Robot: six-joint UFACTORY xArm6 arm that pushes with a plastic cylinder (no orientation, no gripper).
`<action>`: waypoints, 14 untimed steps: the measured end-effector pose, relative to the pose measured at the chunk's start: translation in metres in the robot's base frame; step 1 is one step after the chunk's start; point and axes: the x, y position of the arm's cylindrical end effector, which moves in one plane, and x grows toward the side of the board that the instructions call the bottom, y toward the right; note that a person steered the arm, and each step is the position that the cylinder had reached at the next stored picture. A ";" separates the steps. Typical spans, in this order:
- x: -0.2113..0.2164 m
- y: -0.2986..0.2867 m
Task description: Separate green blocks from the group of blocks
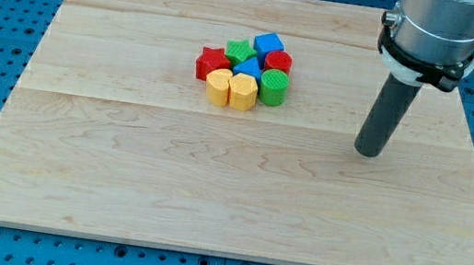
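Partly hidden blue triangular block (249, 65) among neighbours, my tip (367, 153) well right, no hand.

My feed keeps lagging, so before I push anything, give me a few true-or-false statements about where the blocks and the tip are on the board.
1. My tip is touching the green cylinder. False: it stands apart from the cluster, toward the view's right.
2. All the blocks sit in one tight cluster. True.
3. The green cylinder is on the cluster's right edge. True.
4. The other green block already lies apart from the group. False: it is still packed in, between the red block and the blue cube.
5. Two yellow blocks sit at the cluster's bottom edge. True.
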 end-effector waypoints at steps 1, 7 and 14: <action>0.000 0.000; 0.012 -0.097; -0.135 -0.176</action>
